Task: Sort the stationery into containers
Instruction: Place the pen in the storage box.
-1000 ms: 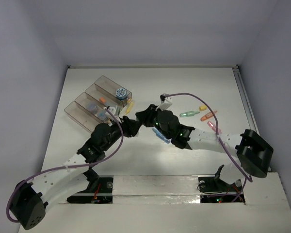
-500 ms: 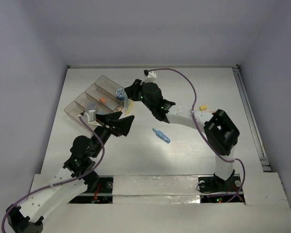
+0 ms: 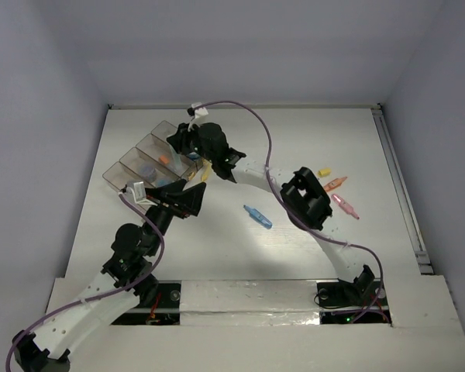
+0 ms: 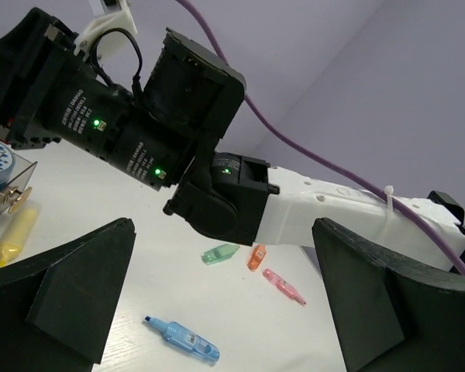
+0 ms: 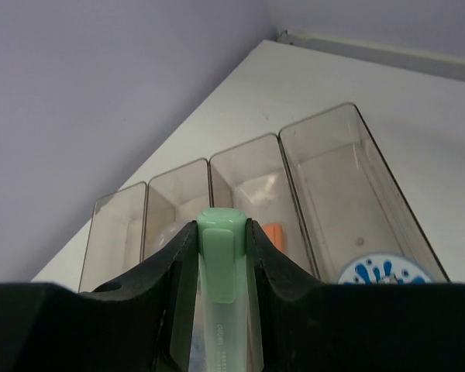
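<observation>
From above, the right gripper (image 3: 184, 139) is seen over the row of clear boxes (image 3: 118, 177), the left gripper (image 3: 186, 198) is held just beside them, and a blue pen (image 3: 257, 217) lies apart at mid-table. At the left wrist, the fingers (image 4: 77, 287) are spread wide. At the right wrist, a green pen (image 5: 221, 271) is clamped between the fingers, above the middle compartments.

Right pincer (image 5: 223, 232) with green pen (image 5: 221, 267) swung left over containers (image 3: 118, 178), left pincer (image 3: 191, 198) drawn back.
</observation>
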{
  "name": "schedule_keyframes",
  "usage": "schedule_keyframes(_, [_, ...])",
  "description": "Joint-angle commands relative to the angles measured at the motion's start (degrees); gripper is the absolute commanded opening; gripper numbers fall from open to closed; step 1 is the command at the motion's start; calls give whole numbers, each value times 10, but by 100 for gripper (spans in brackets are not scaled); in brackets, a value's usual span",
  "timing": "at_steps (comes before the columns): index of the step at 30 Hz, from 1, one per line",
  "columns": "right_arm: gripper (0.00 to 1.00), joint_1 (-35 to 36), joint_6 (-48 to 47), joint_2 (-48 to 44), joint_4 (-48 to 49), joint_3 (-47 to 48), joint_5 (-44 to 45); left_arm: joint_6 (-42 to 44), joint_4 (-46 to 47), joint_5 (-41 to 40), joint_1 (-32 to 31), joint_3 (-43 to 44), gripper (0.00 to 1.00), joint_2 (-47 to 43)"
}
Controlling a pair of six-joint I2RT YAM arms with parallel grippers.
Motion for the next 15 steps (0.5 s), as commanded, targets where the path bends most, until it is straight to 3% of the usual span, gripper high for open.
schedule_keyframes(1, [0,4,-42,23,-1,79,-23,12,50,-10,-1,-5,99,-3])
schedule_keyframes(6, [0,4,-35,81,-23,129,-37,12,42,-13,-1,-5,99,-14])
schedule_keyframes(7, [5,4,-33,86,-30,135,-44,12,40,-15,-1,-5,99,-17])
schedule_keyframes(9, [20,4,-26,90,-28,134,-49,12,34,-20,-1,-4,99,-23])
schedule_keyframes(10, [40,4,-25,87,-27,132,-49,12,33,-21,-1,-4,99,-26])
schedule_keyframes(13, [70,4,-25,58,-19,111,-38,13,32,-24,-1,-4,99,-29])
schedule_keyframes(15, [78,4,-31,32,-13,71,-23,14,32,-24,-1,-4,99,-26])
